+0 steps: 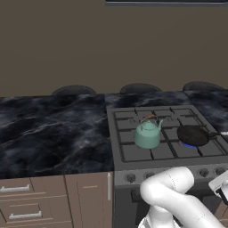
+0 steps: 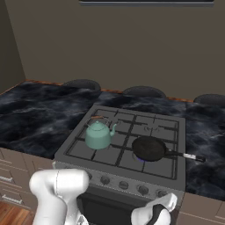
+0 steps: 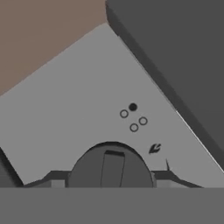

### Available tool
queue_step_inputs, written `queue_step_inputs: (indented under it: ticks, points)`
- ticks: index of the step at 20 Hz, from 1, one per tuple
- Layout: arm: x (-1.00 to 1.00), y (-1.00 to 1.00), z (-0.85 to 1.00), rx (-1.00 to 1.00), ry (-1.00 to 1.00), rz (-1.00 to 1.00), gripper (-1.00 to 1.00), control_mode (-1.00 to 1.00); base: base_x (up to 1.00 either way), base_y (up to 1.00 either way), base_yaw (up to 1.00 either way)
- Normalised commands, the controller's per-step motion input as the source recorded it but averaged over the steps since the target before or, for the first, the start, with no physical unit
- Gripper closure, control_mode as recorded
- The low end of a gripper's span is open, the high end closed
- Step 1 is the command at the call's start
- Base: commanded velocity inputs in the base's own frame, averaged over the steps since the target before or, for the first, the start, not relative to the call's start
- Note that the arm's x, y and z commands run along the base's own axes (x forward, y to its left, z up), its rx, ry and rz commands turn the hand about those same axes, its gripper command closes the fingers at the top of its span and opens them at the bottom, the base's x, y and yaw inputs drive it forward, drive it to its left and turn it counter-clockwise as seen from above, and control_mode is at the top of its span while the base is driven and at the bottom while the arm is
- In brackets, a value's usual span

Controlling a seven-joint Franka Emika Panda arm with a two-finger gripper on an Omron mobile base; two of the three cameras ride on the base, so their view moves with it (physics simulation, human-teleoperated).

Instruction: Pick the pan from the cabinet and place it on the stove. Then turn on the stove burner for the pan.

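We saw the two-finger pincer (image 3: 112,181) pressed right up to a round dark grey stove knob (image 3: 111,165) on the light grey front panel (image 3: 65,127), tips flanking it, but we couldn't tell whether they were clamped on it or apart. The shallow round black frying pan (image 2: 149,148) already sat on the dark grey gas range (image 2: 127,136) at the front right grate, handle pointing right, with a blue flame glimpsed beneath, so we judged the hand was low at the knob row for the burner step. The pan lay above and behind the pincer, well apart, beside the teal kettle (image 2: 99,134).
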Motion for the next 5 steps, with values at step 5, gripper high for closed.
queue_step_inputs:
  ticks: [5]
  points:
    - [-0.02,0.07,-0.01,-0.22,0.02,0.0,1.0,-1.0,0.0,0.0,0.0]
